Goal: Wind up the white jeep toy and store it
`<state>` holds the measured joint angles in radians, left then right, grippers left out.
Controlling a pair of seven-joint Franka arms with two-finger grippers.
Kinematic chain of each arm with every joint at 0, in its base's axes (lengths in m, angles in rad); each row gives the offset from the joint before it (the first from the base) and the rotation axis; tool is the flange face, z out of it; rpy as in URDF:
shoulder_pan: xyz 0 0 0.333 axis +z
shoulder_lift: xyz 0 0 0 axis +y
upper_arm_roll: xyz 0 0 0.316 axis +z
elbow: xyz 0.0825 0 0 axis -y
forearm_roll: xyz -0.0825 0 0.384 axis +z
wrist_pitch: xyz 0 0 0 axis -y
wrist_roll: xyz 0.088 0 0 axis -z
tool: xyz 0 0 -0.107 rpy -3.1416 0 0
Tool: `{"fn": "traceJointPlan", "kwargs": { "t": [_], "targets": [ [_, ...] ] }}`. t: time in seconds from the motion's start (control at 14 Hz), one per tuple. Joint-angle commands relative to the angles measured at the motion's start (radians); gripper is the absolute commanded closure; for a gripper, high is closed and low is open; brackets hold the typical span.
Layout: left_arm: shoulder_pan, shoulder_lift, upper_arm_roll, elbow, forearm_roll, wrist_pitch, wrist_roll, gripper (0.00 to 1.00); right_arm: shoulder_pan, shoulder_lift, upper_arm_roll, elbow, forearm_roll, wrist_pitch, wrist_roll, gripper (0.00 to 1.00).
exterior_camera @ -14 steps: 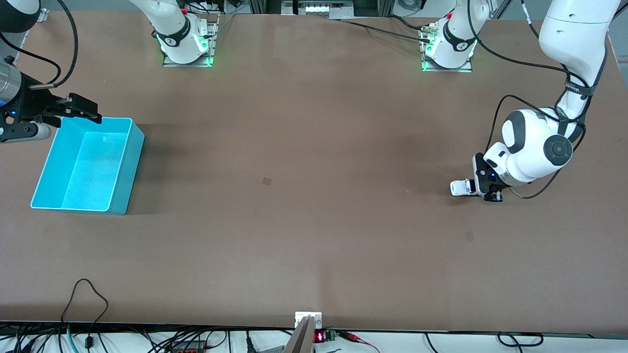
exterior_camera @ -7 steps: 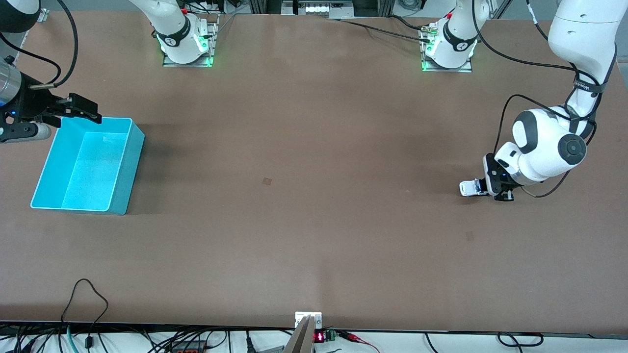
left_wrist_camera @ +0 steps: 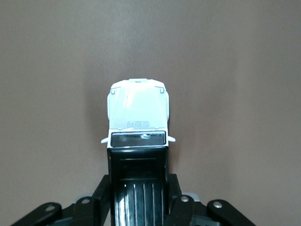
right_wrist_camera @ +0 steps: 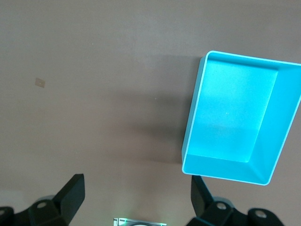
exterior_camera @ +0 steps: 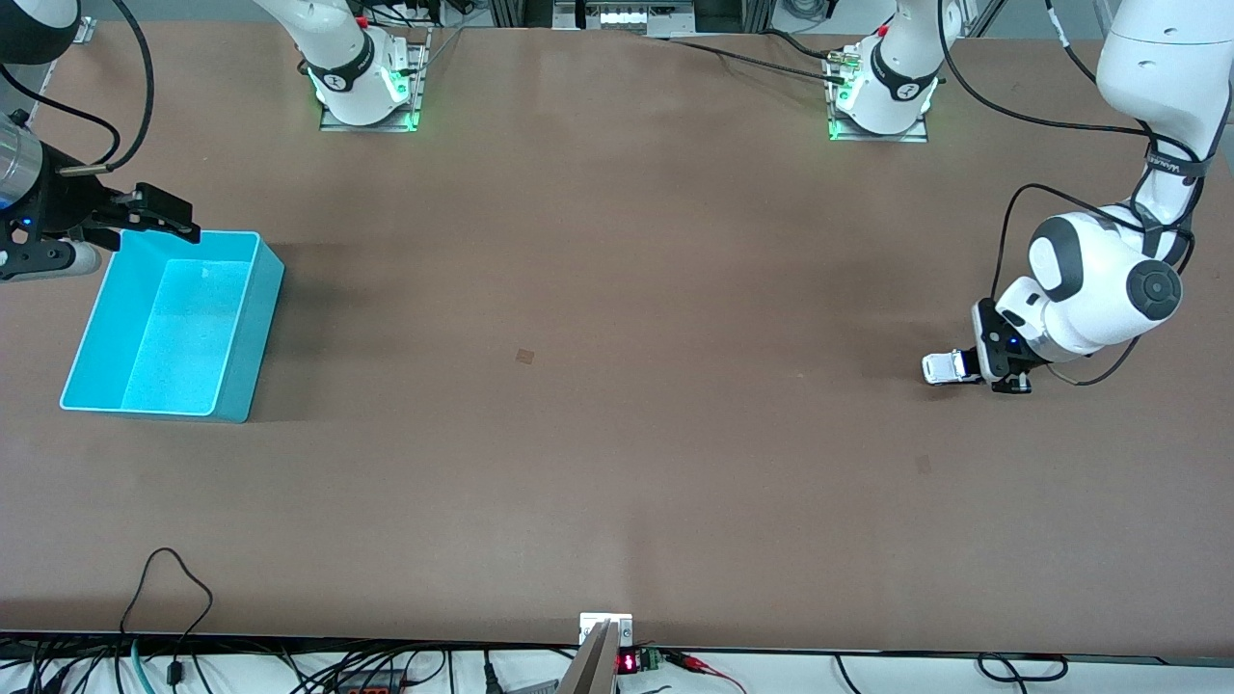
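Observation:
The white jeep toy (exterior_camera: 941, 367) with a black roof sits low on the brown table near the left arm's end. My left gripper (exterior_camera: 972, 369) is shut on its black rear section. In the left wrist view the white hood (left_wrist_camera: 138, 109) points away from the gripper (left_wrist_camera: 138, 184), and a finger (left_wrist_camera: 101, 190) presses each side of the roof. The cyan bin (exterior_camera: 253, 333) stands empty at the right arm's end. My right gripper (exterior_camera: 159, 216) hangs open and empty over the bin's corner nearest the robot bases. The right wrist view shows the bin (right_wrist_camera: 235, 108) beside the open gripper (right_wrist_camera: 138, 193).
A small square mark (exterior_camera: 523, 356) lies on the table about midway between the bin and the jeep. The two arm bases (exterior_camera: 366, 92) (exterior_camera: 879, 96) stand along the table's robot side. Cables and a small device (exterior_camera: 605, 646) line the edge nearest the front camera.
My left gripper has slid the jeep along the table toward the left arm's end. The right arm and the bin have not moved.

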<state>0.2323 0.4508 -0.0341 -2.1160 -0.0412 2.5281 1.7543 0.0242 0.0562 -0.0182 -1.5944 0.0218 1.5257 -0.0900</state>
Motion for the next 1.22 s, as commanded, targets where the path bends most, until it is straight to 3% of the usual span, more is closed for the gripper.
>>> {"fn": "traceJointPlan", "kwargs": {
  "t": [0.0,1.15],
  "targets": [
    [0.05,0.084,-0.01,0.023,0.02,0.009,0.074,0.83,0.0,-0.003,0.001,0.008,0.015,-0.004,0.006,0.0],
    [0.216,0.198,-0.032,0.114,0.061,0.009,0.214,0.82,0.0,-0.003,0.001,0.008,0.015,-0.004,0.007,0.0]
  ]
}}
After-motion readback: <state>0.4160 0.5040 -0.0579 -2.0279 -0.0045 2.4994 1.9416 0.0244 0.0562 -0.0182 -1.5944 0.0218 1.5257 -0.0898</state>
